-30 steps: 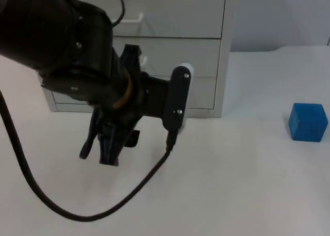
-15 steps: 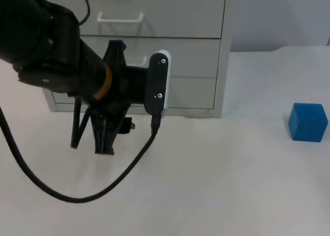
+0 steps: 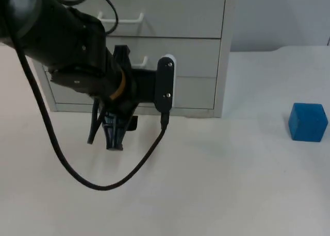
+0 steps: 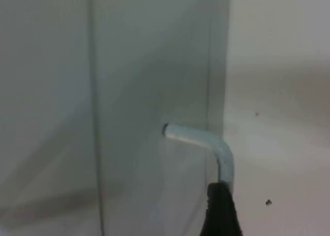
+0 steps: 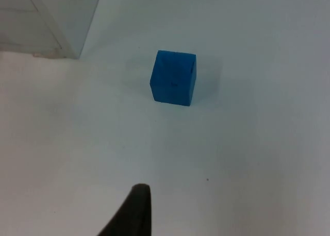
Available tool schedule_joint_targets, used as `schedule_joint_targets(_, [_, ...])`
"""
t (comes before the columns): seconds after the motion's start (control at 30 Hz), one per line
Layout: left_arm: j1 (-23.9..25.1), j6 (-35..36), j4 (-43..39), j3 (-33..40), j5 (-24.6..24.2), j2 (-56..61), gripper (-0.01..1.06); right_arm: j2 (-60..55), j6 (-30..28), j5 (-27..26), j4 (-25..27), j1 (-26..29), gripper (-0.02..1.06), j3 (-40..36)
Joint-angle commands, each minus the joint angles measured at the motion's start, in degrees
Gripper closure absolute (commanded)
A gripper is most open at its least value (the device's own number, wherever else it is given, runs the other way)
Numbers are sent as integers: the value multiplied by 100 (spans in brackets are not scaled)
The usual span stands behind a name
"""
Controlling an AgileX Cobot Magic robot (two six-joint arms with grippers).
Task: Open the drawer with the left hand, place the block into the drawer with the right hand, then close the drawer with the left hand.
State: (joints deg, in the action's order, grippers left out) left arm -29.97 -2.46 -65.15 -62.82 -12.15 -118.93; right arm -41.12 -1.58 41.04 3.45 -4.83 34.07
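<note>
Table [image 3: 232,195] w/ cabinet [image 3: 206,55], block [image 3: 308,122]

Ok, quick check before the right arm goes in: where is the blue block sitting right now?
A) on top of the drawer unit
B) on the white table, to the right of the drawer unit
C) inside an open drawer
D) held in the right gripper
B: the blue block rests on the bare white table, apart from the drawer unit, whose visible drawer fronts sit flush.
</note>
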Motion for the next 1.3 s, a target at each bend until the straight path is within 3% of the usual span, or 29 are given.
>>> schedule_joint_targets(0.0, [7, 83, -148, -84, 32, -87, 51, 1, -62, -64, -41, 43, -1, -6])
schedule_joint_targets(0.3, [7, 332, -467, -342, -357, -401, 54, 1, -62, -64, -41, 43, -1, -6])
schedule_joint_targets(0.37, [7, 332, -400, -342, -424, -401, 69, 1, -62, -92, -33, 43, -1, -6])
schedule_joint_targets(0.4, [7, 332, -400, -342, -424, -401, 69, 1, -62, -92, -33, 43, -1, -6])
schedule_joint_targets(0.5, [-39, 332, 17, -342, -664, -401, 105, 1, -62, -104, -33, 43, -1, -6])
schedule_joint_targets(0.77, [-279, 345, 199, 227, -815, -210, 105, 1, -62, -114, -33, 43, -1, -6])
schedule_joint_targets(0.93, [-513, 892, 187, 879, -724, 173, 105, 1, -62, -124, -33, 43, -1, -6])
schedule_joint_targets(1.07, [-873, 1325, 239, 1497, -653, 560, 105, 1, -62, -139, -33, 43, -1, -6])
schedule_joint_targets(1.27, [-1326, 1380, 579, 1833, -664, 692, 105, 1, -62, -139, -33, 43, -1, -6])
